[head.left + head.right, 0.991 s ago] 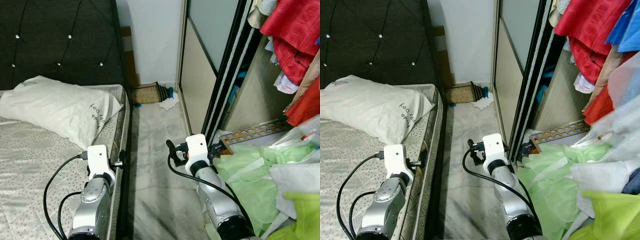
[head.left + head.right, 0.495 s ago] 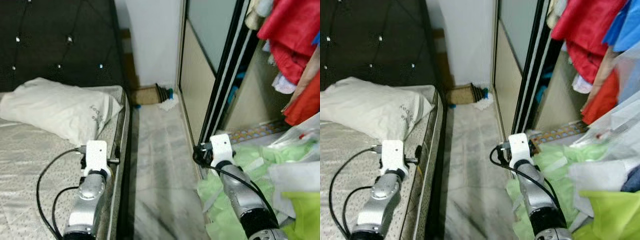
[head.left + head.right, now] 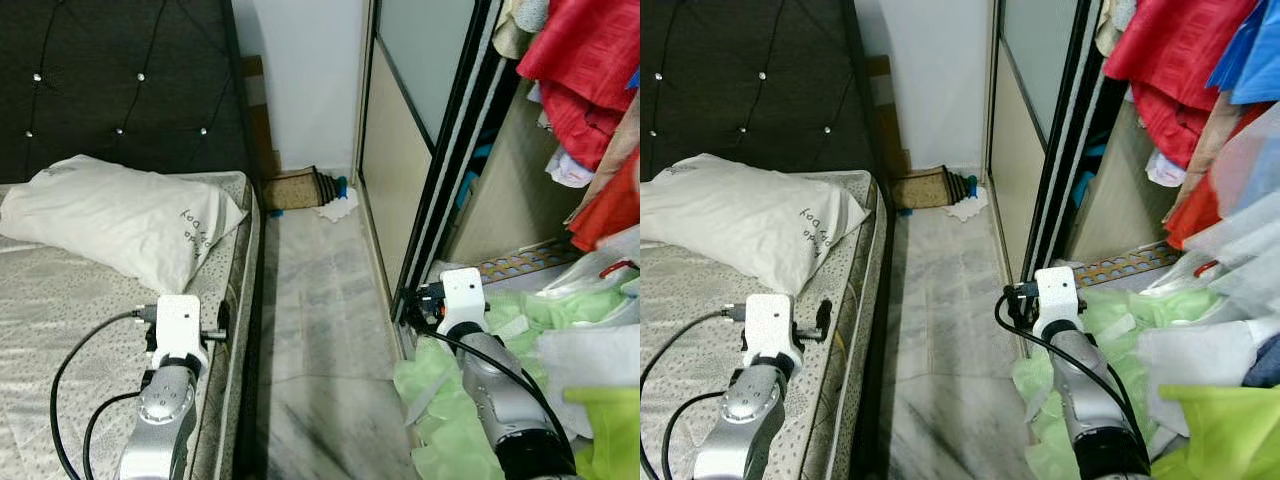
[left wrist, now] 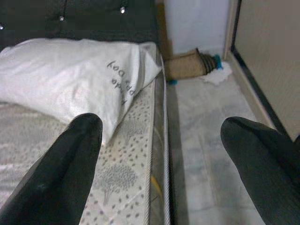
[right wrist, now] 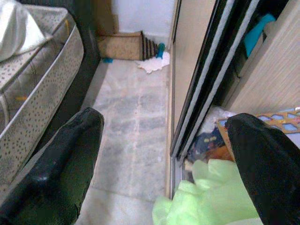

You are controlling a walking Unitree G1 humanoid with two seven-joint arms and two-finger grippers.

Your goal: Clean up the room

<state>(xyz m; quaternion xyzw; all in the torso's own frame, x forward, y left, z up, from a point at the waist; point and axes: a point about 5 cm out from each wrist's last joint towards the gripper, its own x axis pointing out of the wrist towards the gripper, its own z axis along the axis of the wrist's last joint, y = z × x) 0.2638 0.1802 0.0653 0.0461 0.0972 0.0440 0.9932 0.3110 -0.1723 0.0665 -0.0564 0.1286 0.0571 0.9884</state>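
Both pincers spread wide, empty: left gripper (image 4: 161, 154) over the mattress edge, right gripper (image 5: 164, 154) at the wardrobe track, above the green bags (image 3: 470, 400) spilling onto the floor. Risk: your fingers could snag thin plastic. Count: one pillow (image 3: 120, 220), one white rag (image 3: 335, 208).

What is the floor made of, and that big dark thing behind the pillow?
The floor looks like polished marble or marble-look tile: pale grey with veins and faint joint lines. The headboard behind the pillow seems padded dark fabric or leatherette, tufted with shiny studs.
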